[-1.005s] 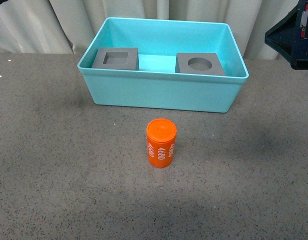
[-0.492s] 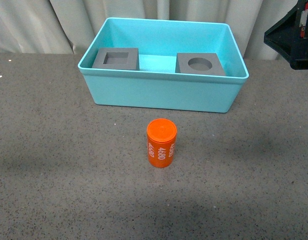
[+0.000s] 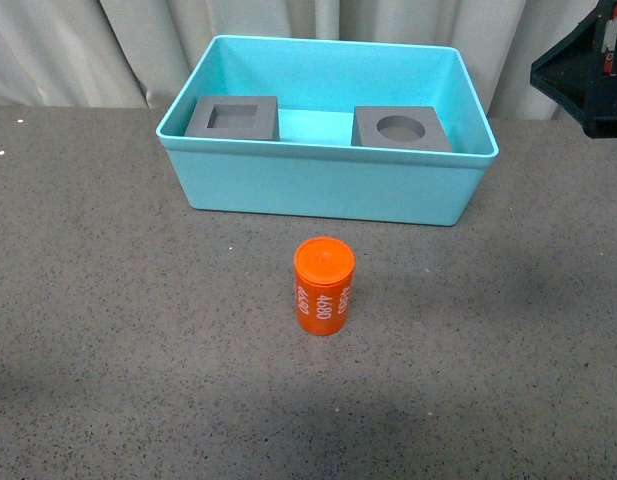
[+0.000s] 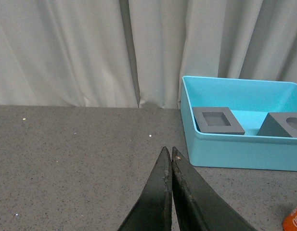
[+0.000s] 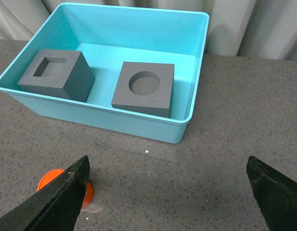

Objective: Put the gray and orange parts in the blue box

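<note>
Front view: the orange cylinder stands upright on the counter, just before the blue box; the box holds the square-recess gray cube and the round-recess gray cube. Left wrist view: the left fingers are clenched together on nothing, well apart from the cylinder. Right wrist view: the right fingers are spread wide, empty; one partly hides the cylinder.

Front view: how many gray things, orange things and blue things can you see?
Gray: 2 (cube with square recess, cube with round recess)
Orange: 1 (cylinder)
Blue: 1 (box)
Total: 4
</note>
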